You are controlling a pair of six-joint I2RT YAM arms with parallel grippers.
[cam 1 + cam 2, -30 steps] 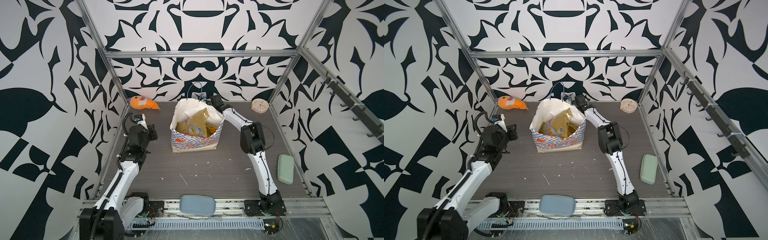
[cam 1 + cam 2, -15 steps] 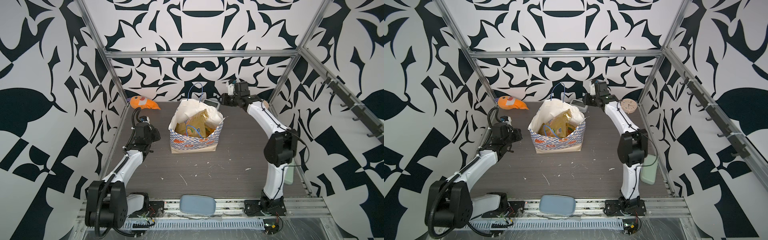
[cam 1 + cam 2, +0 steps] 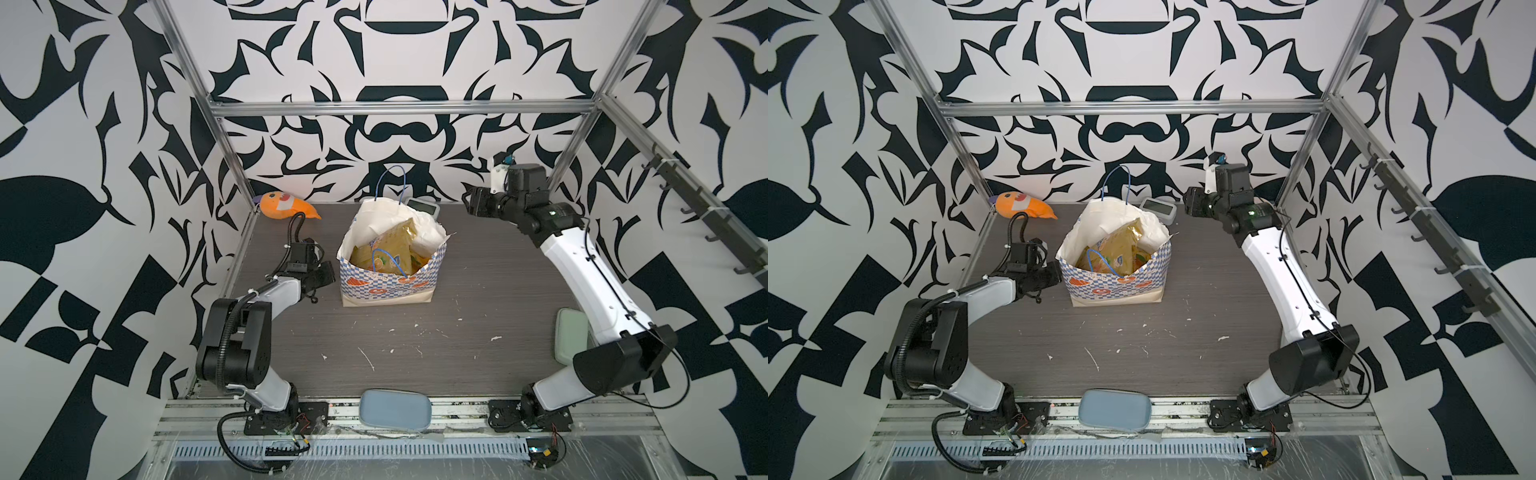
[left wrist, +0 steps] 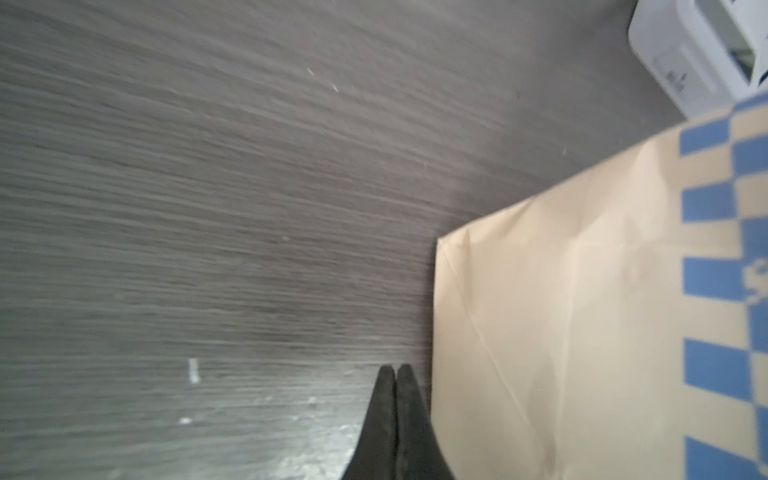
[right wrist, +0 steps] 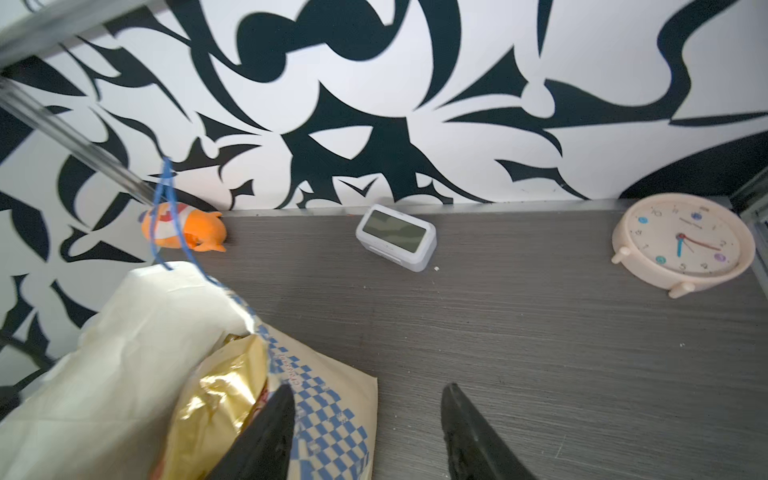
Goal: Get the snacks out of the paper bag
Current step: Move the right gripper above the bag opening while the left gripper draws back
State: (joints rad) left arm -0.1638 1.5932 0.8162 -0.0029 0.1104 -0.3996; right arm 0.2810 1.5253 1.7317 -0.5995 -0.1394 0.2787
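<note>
At the middle of the desk (image 3: 478, 291), a little toward the back edge, I see the bag (image 3: 388, 282) standing upright, its mouth open and its white rim crumpled. The snacks (image 3: 386, 253) I can make out all sit inside it. A gold packet (image 3: 397, 241) pokes up highest, with yellow-orange packets (image 3: 365, 257) lower down toward the front wall. One blue handle (image 3: 395, 183) stands up from the back rim, and the other droops in over the packets.

My left fingers (image 4: 395, 382) are pressed together with nothing between them. They are low over the desk, just beside the cream base at the bag's left side; I cannot tell whether they touch the paper.

My right fingers (image 3: 471, 203) hang high near the back right corner, apart from the bag. They are spread to a middling gap and hold nothing. Through the right wrist camera I look down past them at the bag's rim and the gold packet.

Behind the bag, by the back edge, sits a digital clock (image 5: 395, 237). An alarm clock (image 5: 681, 245) lies in the back right corner and a plush (image 3: 286, 205) in the back left corner. A blue pad (image 3: 395, 409) rests at the front edge and a green pad (image 3: 571, 336) at the right edge.
</note>
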